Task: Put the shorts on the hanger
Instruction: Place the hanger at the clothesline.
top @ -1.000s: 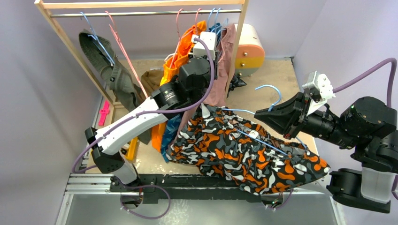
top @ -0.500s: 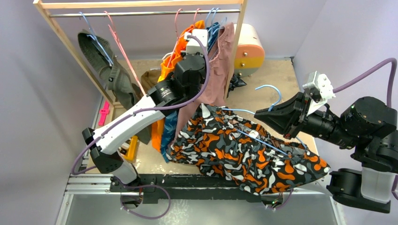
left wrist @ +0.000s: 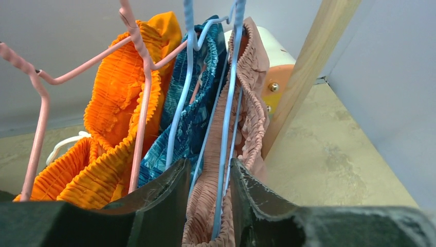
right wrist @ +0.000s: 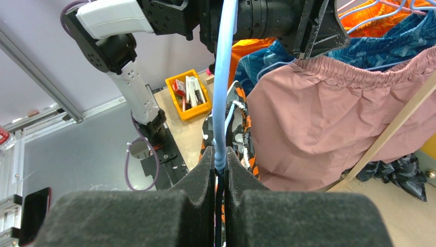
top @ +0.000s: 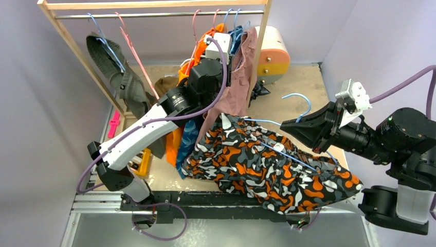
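Hanging close-packed: pink shorts [left wrist: 252, 103], orange shorts [left wrist: 118, 103]; left claw [left wrist: 208, 169] spread astride pink; right claw [right wrist: 220, 155] pinching hanger [right wrist: 224, 77].

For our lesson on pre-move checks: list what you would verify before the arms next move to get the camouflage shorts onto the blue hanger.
1. Hold of right gripper on hanger: ok, clamped.
2. Hanger carrying shorts: ok, they hang from it.
3. Hanger wire threaded through shorts: cannot tell.
4. Readiness of left gripper: not ok, open around pink shorts on rail.
5. Free space on rail: ok.
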`<state>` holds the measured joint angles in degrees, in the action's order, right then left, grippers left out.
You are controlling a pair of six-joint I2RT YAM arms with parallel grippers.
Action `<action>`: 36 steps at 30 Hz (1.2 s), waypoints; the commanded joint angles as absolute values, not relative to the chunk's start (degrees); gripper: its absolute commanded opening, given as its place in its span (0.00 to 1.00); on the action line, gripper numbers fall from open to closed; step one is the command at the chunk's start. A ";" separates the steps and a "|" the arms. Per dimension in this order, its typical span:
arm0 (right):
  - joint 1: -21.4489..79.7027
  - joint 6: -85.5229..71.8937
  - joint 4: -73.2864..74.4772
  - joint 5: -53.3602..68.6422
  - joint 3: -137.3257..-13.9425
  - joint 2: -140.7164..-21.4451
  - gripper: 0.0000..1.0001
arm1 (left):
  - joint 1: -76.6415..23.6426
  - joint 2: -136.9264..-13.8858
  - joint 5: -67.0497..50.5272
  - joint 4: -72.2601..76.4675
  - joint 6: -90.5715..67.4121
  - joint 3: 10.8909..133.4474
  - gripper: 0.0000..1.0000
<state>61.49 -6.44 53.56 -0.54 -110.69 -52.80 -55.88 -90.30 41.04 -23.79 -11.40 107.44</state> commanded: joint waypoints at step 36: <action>61.62 -5.11 47.93 -4.92 -109.93 -52.00 0.00 | -53.24 -85.19 59.98 -28.53 -6.56 109.91 0.00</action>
<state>61.49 -6.02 52.77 -2.46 -108.92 -51.33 -55.40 -90.35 54.02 -28.75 -7.90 109.51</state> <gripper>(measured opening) 0.035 0.020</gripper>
